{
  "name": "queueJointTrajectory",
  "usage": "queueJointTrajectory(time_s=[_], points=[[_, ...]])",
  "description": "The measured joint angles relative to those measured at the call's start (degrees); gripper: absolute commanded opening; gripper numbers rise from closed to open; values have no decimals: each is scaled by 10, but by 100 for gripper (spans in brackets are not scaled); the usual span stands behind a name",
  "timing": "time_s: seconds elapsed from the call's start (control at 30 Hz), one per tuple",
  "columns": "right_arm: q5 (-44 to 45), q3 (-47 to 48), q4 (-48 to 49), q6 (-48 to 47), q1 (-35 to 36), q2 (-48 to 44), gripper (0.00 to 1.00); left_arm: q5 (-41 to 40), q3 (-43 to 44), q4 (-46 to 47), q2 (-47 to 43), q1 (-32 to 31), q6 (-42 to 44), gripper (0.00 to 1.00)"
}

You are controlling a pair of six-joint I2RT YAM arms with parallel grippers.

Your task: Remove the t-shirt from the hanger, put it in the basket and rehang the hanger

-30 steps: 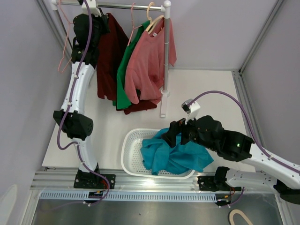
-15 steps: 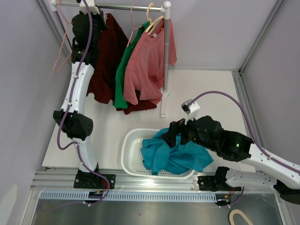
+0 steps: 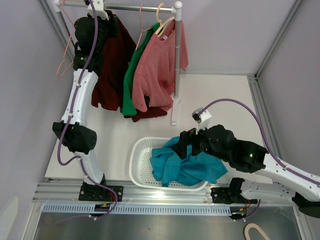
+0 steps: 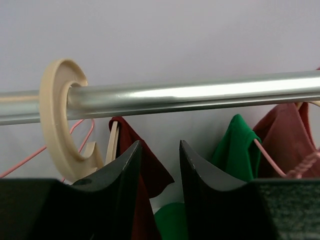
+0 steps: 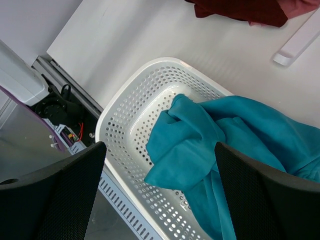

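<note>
Now, far-left corner: our left gripper [image 4: 160,150] sits just under rail [image 4: 200,95], jaws slightly apart, pinching nothing we can see. Dark red t-shirt [image 3: 107,70] hangs beside it on beige hanger [image 4: 57,120]. We judge: slip collar off hanger shoulder, no tugging. Green shirt [image 3: 131,80] and pink shirt [image 3: 160,65] crowd its right. Near edge: right gripper [image 5: 160,150] spread wide over teal shirt [image 3: 185,165] in basket [image 3: 137,160].

You have bright, even light with soft shadows in every view, a white glare streak along the rail [image 4: 200,94], and the left fingers [image 4: 125,195] close up look dark and soft.
</note>
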Motion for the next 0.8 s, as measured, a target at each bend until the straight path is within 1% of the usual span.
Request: queueJointTrajectory(time_s=[0.1,0.23,0.33,0.6,0.8], points=[[-4,-3,5,0,0,0,95,9,0,-15,-19,0,0,41],[-7,-5,12,1,0,-1,95,4,-9,-16,-44,0,1,47],[-9,-9,13,1,0,-8,95,-2,-7,-16,-48,0,3,47],[-8,-13,13,10,3,-19,94,-9,30,-25,-20,1,10,49],[-7,-17,12,16,7,-26,95,-24,35,-40,2,1,9,49]])
